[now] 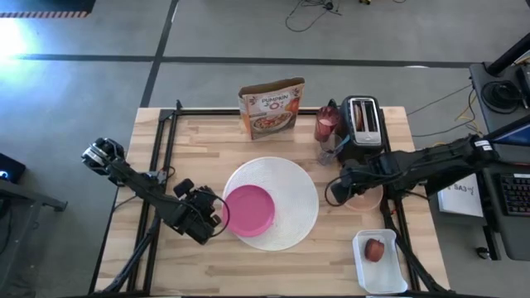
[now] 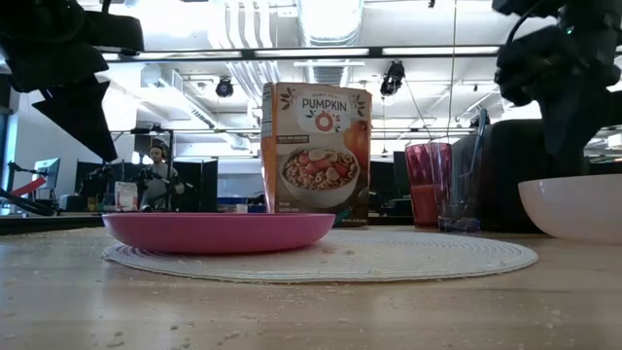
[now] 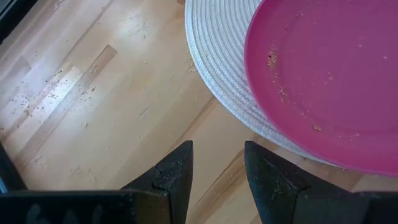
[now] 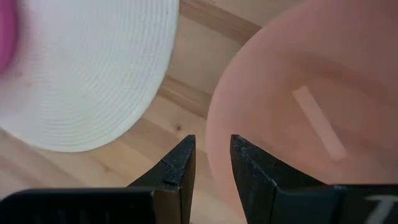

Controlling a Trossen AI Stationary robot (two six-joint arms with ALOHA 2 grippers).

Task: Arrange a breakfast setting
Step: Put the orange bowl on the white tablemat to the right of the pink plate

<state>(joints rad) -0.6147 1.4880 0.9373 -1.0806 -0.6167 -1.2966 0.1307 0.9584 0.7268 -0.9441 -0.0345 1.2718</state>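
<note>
A magenta plate (image 1: pixel 248 210) lies on the left part of a large round white placemat (image 1: pixel 290 199) at the table's middle. My left gripper (image 3: pixel 217 158) hovers open just left of the magenta plate (image 3: pixel 329 74), with only bare wood between its fingers. A translucent peach bowl (image 1: pixel 368 199) stands on the table right of the white placemat. My right gripper (image 4: pixel 211 146) points down at the bowl's left rim (image 4: pixel 210 134), open by a narrow gap. One finger is over the bowl's inside and the other over the wood outside. My right gripper stands astride the bowl's left rim (image 4: pixel 211 168), coming from above. I cannot tell whether its fingers touch the rim. The bowl (image 2: pixel 573 206) sits upright on the table.
A cereal box (image 1: pixel 272 106) stands at the far middle. To its right are a pink tumbler (image 1: pixel 326 124) and a toaster (image 1: pixel 362 120). A white tray (image 1: pixel 389 281) with a small red fruit (image 1: pixel 375 249) sits at the near right. Bare wood lies near left.
</note>
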